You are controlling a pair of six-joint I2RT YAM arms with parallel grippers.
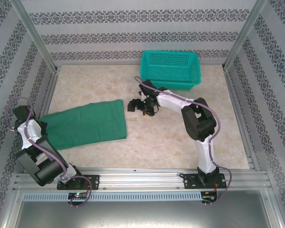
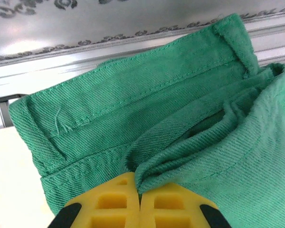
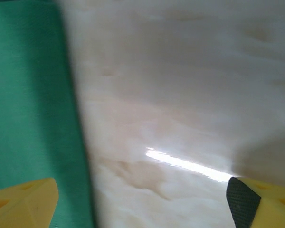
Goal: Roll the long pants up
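left gripper: clamped shut on fabric fold near waistband of long pants, anchoring that end | right gripper: spread wide, empty, beside opposite edge, likely to start roll | pants: flat on table, left side

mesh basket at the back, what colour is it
Teal; the basket shows best in the top external view.

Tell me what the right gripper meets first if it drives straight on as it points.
Probably the bare table, just beside the edge of the long pants. One finger of the open right gripper lines up with the fabric; depth is unclear.
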